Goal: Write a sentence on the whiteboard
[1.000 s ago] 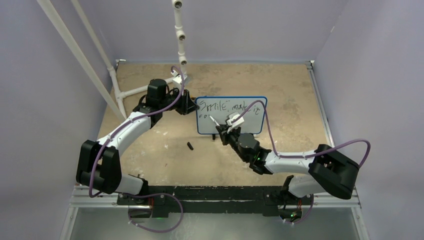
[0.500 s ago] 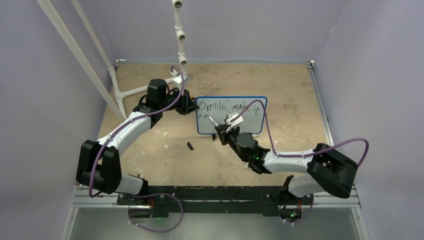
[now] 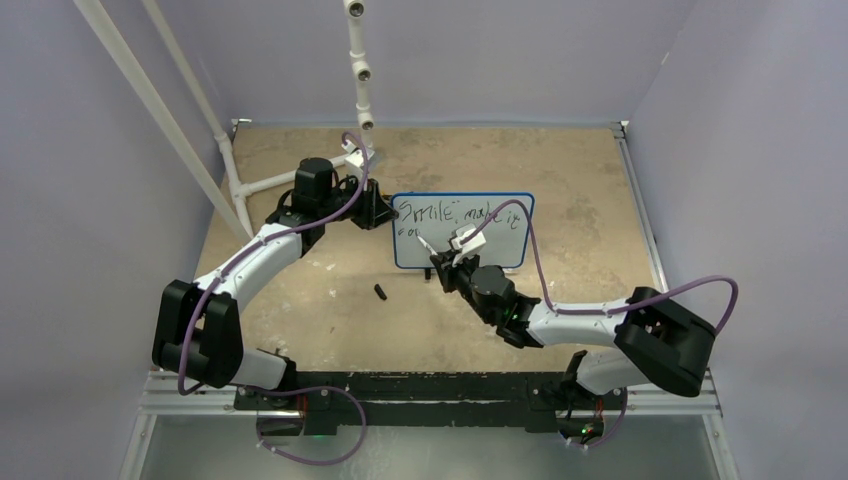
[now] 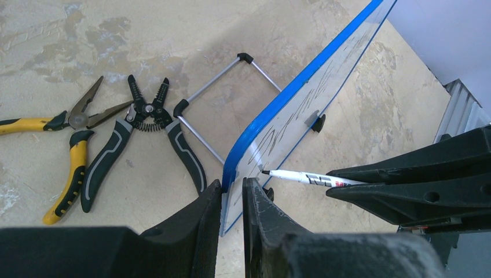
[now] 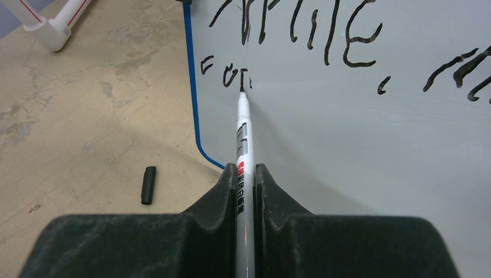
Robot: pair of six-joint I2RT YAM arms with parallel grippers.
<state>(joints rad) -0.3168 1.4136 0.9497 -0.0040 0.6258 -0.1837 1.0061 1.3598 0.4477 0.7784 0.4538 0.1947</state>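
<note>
The whiteboard (image 3: 500, 248) stands tilted at mid table, white with a blue frame. My left gripper (image 3: 384, 214) is shut on its left edge, also seen in the left wrist view (image 4: 233, 188), where the blue edge (image 4: 301, 81) sits between the fingers. My right gripper (image 3: 447, 268) is shut on a white marker (image 5: 241, 133). The marker's black tip touches the board (image 5: 359, 145) at the second line. The sentence has a top line reading roughly "Smile, make it" (image 3: 460, 213) and a few small letters below it (image 5: 226, 74). The marker also shows in the left wrist view (image 4: 307, 178).
The black marker cap (image 3: 380, 292) lies on the table left of the board's lower corner. Yellow pliers (image 4: 63, 168) and black wire strippers (image 4: 145, 133) lie behind the board by its wire stand (image 4: 220, 98). A white pipe frame (image 3: 270, 182) stands at back left.
My right gripper has shifted slightly with the marker tip on the second line, and the small letters there have grown a little. My left arm has not moved.
</note>
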